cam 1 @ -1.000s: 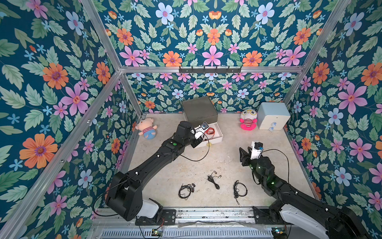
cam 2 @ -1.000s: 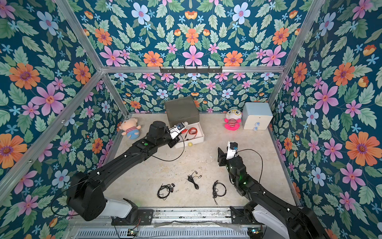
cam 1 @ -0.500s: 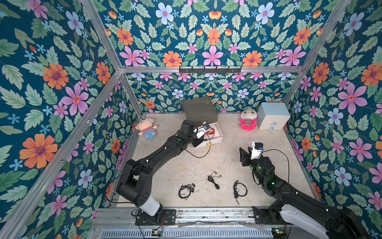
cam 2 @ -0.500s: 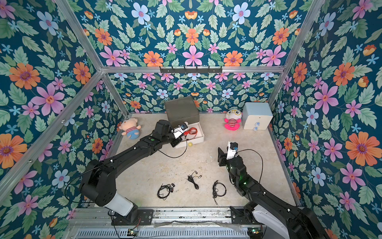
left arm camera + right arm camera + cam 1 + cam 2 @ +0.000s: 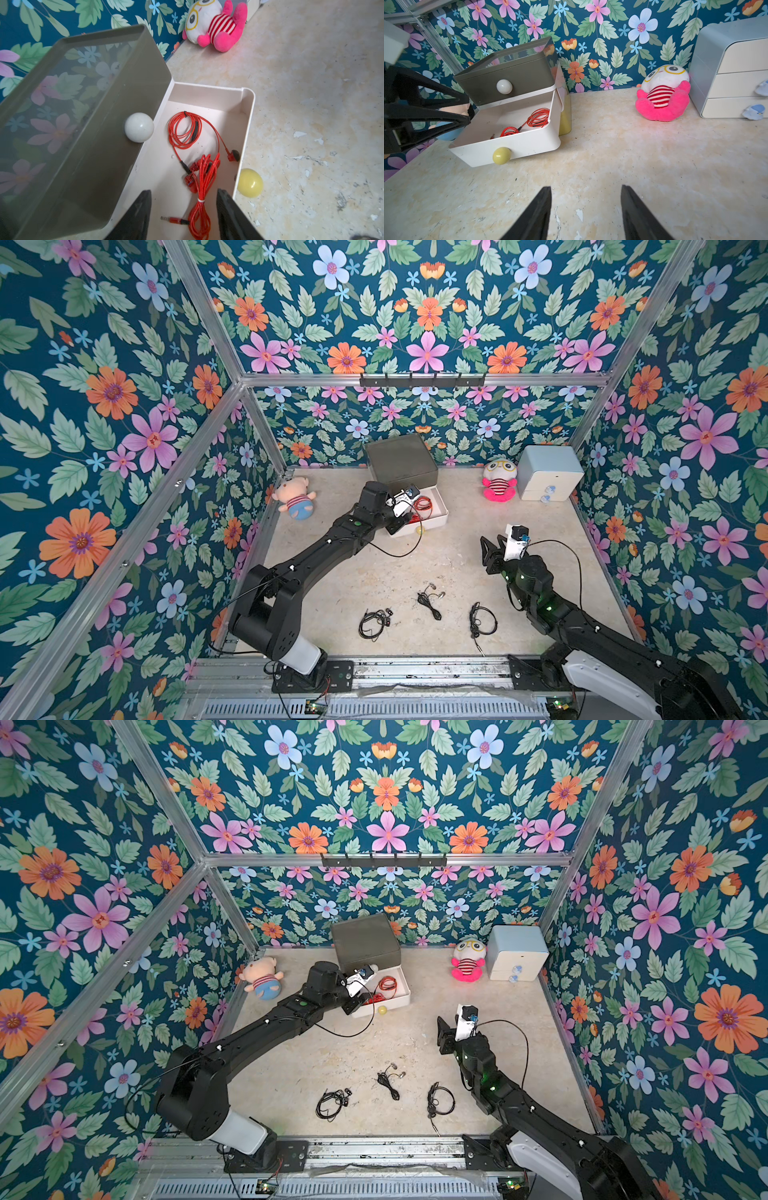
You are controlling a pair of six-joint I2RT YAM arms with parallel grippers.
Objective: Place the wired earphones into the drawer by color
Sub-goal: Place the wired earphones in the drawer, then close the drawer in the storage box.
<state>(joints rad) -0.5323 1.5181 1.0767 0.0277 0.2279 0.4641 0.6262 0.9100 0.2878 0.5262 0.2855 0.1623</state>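
Note:
The white drawer (image 5: pixel 248 116) with a yellow knob stands pulled out under a grey box, seen in both top views (image 5: pixel 441 511). Two red wired earphones lie in it: a round coil (image 5: pixel 184 129) and a longer tied bundle (image 5: pixel 202 205). My left gripper (image 5: pixel 184 191) hovers open over the drawer's near end (image 5: pixel 360 997), the tied bundle lying loose between its fingers. Three black wired earphones (image 5: pixel 374 620) (image 5: pixel 430 601) (image 5: pixel 482 620) lie on the floor at the front. My right gripper (image 5: pixel 586 186) is open over bare floor (image 5: pixel 494 543), holding nothing.
The grey box (image 5: pixel 401 460) with a white knob (image 5: pixel 139 127) sits on top of the drawer. A pig plush (image 5: pixel 295 499) lies at the back left. A pink plush (image 5: pixel 498 485) and a pale blue drawer cabinet (image 5: pixel 548 472) stand at the back right.
My left gripper has reached a little farther over the drawer and its jaws have opened. The right arm has not moved.

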